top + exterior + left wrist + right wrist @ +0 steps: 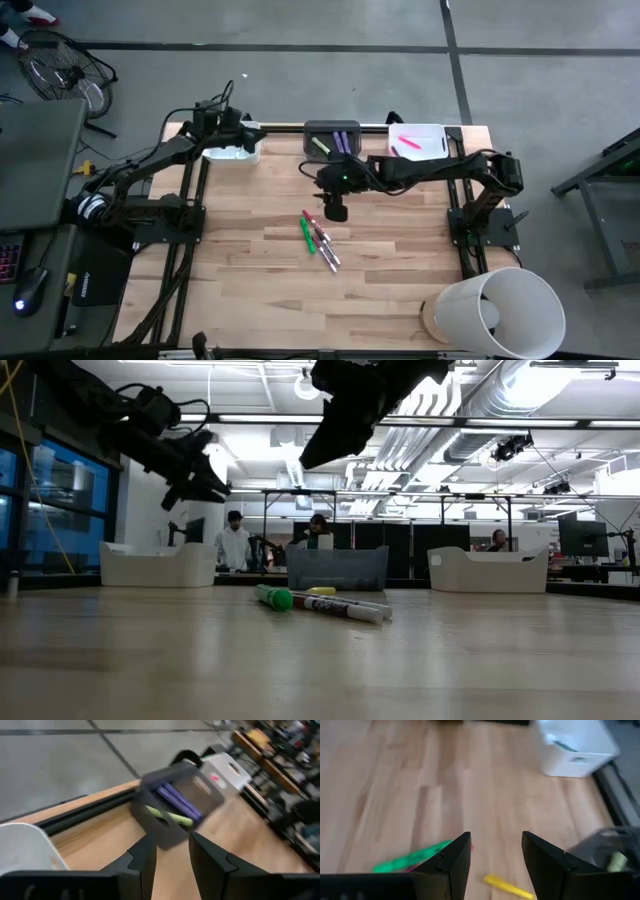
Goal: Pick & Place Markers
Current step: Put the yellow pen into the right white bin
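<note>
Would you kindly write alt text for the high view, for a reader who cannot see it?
Seen from above, the right gripper hangs open over a wooden table, just above a cluster of markers lying loose at its centre. The left gripper is open over a white bin at the far edge, beside a grey bin and another white bin holding markers.

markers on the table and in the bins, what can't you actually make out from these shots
- Loose markers, high view: too small and overlapped to count.
- Left white bin, high view: the left gripper covers its inside; in the low view its wall hides the contents.
- Grey bin, left wrist view: blurred, markers inside uncountable.
- Green marker, right wrist view: partly behind the right gripper.
</note>
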